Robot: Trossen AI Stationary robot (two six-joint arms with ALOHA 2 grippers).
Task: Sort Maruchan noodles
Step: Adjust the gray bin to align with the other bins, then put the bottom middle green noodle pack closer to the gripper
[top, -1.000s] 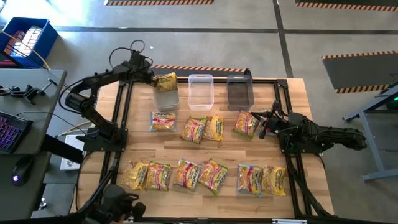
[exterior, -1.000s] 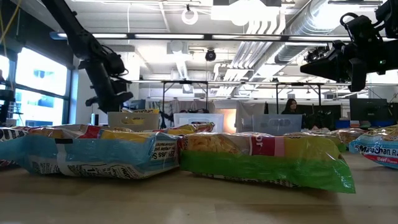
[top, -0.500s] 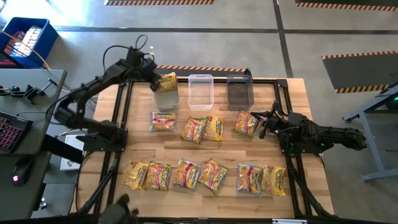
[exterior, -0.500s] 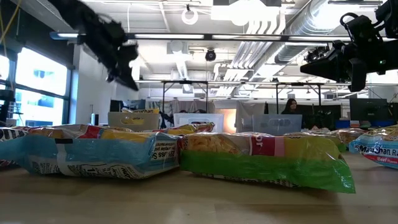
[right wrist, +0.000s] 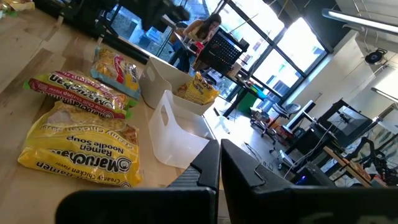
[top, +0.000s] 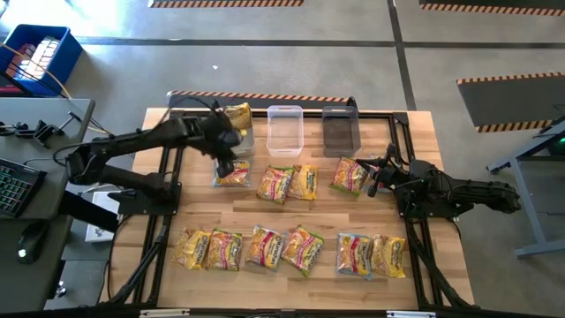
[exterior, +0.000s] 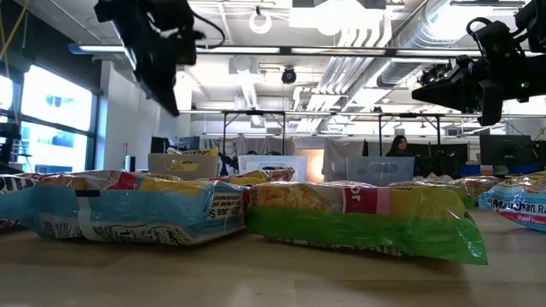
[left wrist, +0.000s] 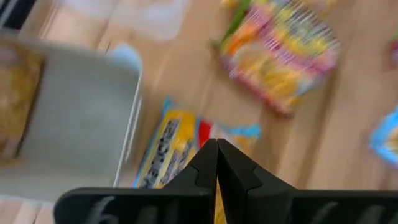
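The left gripper has swung from the bin to over a blue-edged packet, fingers pressed together.

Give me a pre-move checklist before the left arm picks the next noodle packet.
1. Left gripper over a packet: ok, it hangs above the blue-edged packet just in front of the left bin.
2. Left gripper empty: ok, fingers shut with nothing between them in the wrist view.
3. Fingers open for a pick: not ok, must open first.
4. Left bin holds a packet: ok, a yellow packet lies at its far end.
5. Middle bin and dark bin reachable: ok, nothing on top of them; contents cannot tell.
6. Right gripper out of the way: ok, shut, beside the packet near the dark bin.
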